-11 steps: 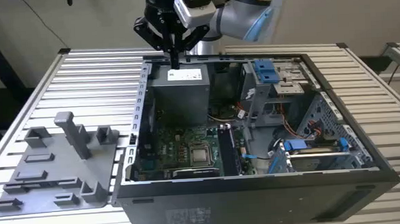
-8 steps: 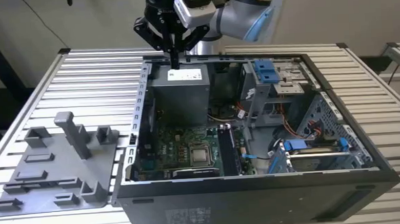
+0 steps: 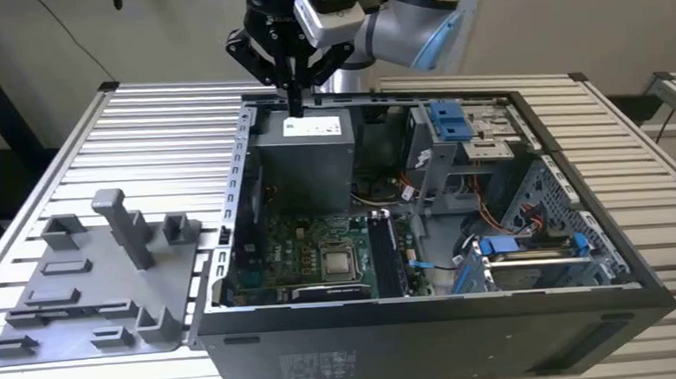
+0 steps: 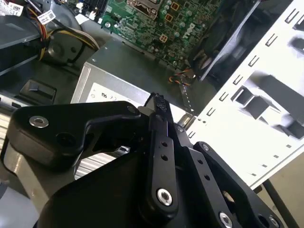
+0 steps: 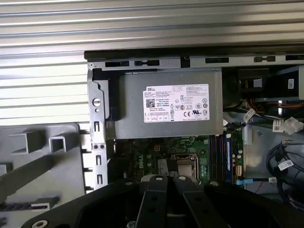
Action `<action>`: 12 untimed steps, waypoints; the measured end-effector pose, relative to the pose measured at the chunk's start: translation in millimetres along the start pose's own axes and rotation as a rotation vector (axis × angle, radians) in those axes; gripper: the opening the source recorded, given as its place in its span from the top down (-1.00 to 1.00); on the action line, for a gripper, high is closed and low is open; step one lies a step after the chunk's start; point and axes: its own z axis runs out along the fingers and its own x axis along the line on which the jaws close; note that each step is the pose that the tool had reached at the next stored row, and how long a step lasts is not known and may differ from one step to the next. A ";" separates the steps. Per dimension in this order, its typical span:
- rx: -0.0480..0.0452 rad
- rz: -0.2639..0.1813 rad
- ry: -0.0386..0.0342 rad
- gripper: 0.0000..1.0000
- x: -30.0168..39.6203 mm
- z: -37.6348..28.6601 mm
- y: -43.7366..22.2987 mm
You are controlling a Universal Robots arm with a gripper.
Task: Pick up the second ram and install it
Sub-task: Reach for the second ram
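My gripper point(image 3: 296, 112) hangs over the back of the open computer case point(image 3: 236, 238), just above the grey power supply point(image 3: 304, 156). Its black fingers are pressed together in both wrist views point(image 4: 159, 102) point(image 5: 166, 179), and I see nothing held between them. On the grey moulded holder plate point(image 3: 87, 255), at the exterior view's left of the case, a slim dark strip that I take for the second ram point(image 3: 69, 309) lies edge-on. The same strip, with a pale label, shows in the first wrist view point(image 5: 26, 207). The green motherboard point(image 3: 307, 252) has dark memory slots point(image 3: 385, 252) beside the processor.
The case stands on a ribbed metal table point(image 3: 138, 139). Blue drive brackets point(image 3: 451, 123) and loose cables point(image 3: 479, 225) fill the case's side at the exterior view's right. Grey posts point(image 3: 126, 227) rise from the holder plate.
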 end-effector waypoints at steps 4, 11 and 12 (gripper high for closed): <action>0.0001 0.000 -0.0001 0.79 1.7 -0.1 -0.2; 0.0003 0.000 -0.0013 0.79 22.1 -0.4 -1.6; 0.0001 0.000 -0.0019 0.79 26.4 -0.4 -1.9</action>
